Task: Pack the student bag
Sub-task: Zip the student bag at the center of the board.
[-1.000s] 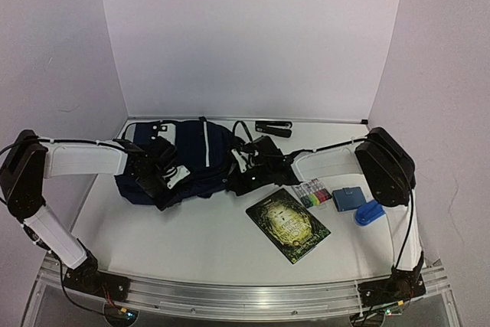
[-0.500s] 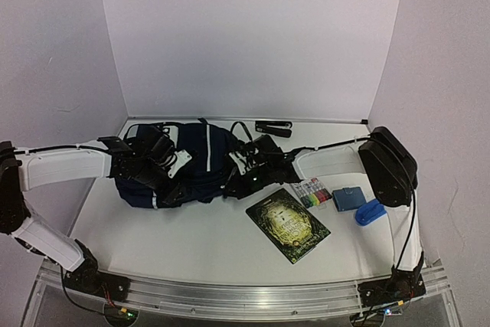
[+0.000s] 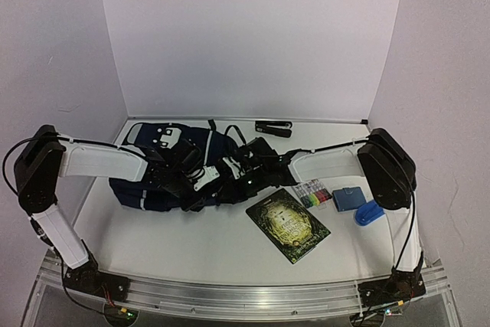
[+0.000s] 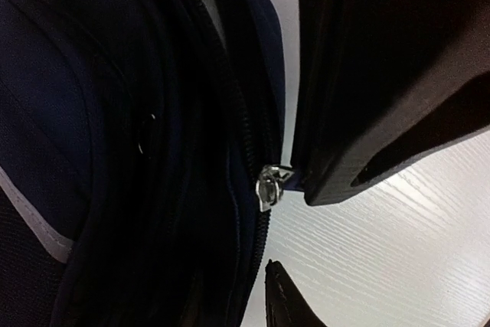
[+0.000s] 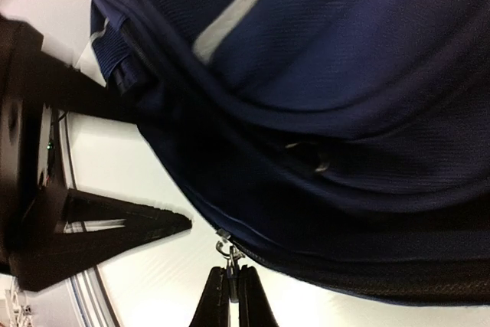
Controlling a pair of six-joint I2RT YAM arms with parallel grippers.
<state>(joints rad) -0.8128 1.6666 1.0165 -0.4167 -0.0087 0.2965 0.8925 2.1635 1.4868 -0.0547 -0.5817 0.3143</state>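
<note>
Right wrist: right tool (image 5: 228, 273) pinches a zip pull (image 5: 223, 247) at the edge of the student bag (image 5: 344, 59) — left tool (image 4: 289, 231) part-open.

The top view is softly lit from above, bright on the white walls (image 3: 253, 36) and tabletop (image 3: 191, 243), with faint shadows beside the bag (image 3: 129, 189) and a slight lilac cast. The wrist views are close and soft: the bag sinks to near black in its folds, the left end effector (image 4: 289, 231) is a blurred dark mass against glaring tabletop, and a zipper pull (image 5: 224, 249) glints
</note>
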